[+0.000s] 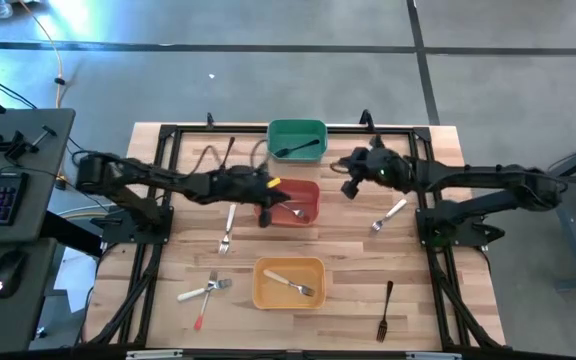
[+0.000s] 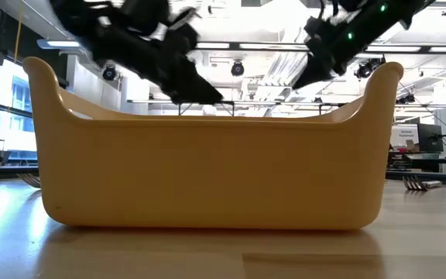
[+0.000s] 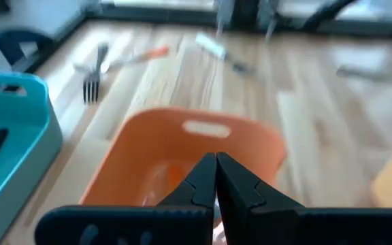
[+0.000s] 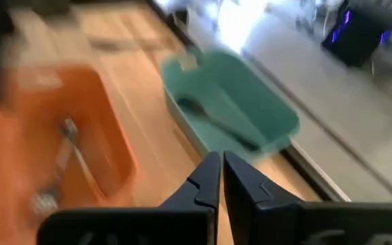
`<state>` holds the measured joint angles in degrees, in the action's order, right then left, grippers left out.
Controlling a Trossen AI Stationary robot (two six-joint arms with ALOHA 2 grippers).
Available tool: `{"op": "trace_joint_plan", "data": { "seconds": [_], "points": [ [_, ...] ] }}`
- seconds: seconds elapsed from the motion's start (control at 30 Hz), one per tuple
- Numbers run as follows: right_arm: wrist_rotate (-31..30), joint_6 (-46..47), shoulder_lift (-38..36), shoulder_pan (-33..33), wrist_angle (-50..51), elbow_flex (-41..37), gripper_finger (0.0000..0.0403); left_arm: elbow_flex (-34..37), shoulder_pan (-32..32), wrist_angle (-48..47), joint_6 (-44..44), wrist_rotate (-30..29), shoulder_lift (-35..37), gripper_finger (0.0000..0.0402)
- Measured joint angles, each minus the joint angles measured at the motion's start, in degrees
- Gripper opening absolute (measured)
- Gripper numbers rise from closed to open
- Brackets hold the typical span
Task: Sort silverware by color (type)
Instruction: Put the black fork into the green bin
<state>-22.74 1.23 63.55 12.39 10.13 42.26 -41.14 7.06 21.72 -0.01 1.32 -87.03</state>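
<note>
High view shows the table (image 1: 348,290), then three bins: green bin (image 1: 297,130) with a dark utensil (image 1: 298,149), red bin (image 1: 308,190) with a fork (image 1: 286,208), yellow bin (image 1: 288,297) with a cream-handled fork (image 1: 290,284). Left gripper (image 1: 266,215), jaws closed and empty, hangs at the red bin's edge; right gripper (image 1: 348,188), also closed and empty, is beside that bin. Loose silverware lies around: a dark fork (image 1: 385,310), a silver fork (image 1: 226,230).
</note>
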Motion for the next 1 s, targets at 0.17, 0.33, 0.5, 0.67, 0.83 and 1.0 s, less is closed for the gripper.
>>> {"op": "trace_joint_plan", "data": {
  "seconds": [0.17,0.33,0.5,0.67,0.83,1.0],
  "points": [
    [7.5,-2.9,1.2,9.4,6.4,0.0,0.0055,8.6,-1.7,7.7,-2.7,0.0,7.9,0.0003],
    [10.8,-8.0,5.1,16.7,10.0,0.0,0.0131,13.4,-3.6,8.6,-2.9,-0.5,14.2,0.0003],
    [12.9,-15.1,10.8,22.3,11.0,0.0,0.0165,15.0,-5.2,8.5,-2.9,-0.6,17.3,0.0003],
    [17.5,-21.1,18.2,24.9,11.4,0.0,0.0168,14.9,-5.4,8.7,-2.3,-0.6,18.4,0.0003],
    [17.1,-22.8,25.5,25.2,8.6,0.0,0.0168,15.0,-5.5,8.2,-2.3,-0.5,18.5,0.0003],
    [15.9,-22.8,29.8,25.1,3.4,0.1,0.0165,15.0,-6.2,7.3,-2.2,-0.5,18.5,0.0003]
  ]
}}
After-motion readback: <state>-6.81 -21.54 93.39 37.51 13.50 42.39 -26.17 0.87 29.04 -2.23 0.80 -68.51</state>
